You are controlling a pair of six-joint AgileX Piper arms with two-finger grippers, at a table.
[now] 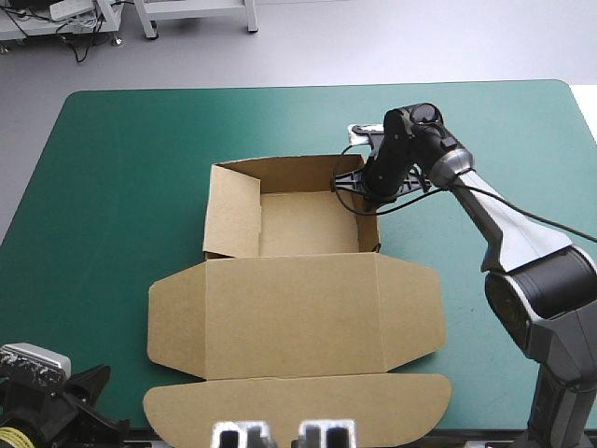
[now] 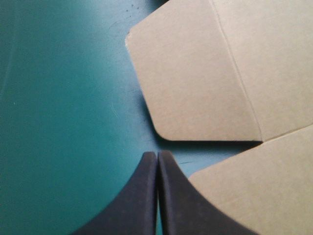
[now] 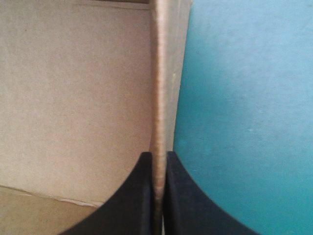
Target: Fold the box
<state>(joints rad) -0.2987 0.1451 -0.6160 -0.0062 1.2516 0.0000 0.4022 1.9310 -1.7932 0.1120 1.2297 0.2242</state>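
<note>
- A table (image 1: pixel 103 196) with a teal-green cover.
- A brown box (image 1: pixel 298 317) lies on its middle, with walls raised at the far part and the lid flat, reaching the near edge.

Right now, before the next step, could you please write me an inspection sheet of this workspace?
Surface: teal-green cover, flat, only the box on it.
Job's things: box, an open tray with far and side walls raised; lid flat toward the robot.
Clutter: nothing seen.
Jaws: left gripper shut, empty, over the cover beside the lid's flaps; right gripper shut on the box's right wall.
Cables: right arm's black cable hangs in a slack loop at the box's right wall; others lie tangled beyond the table.
Surroundings: white metal rack on the grey floor beyond the table's far edge.
</note>
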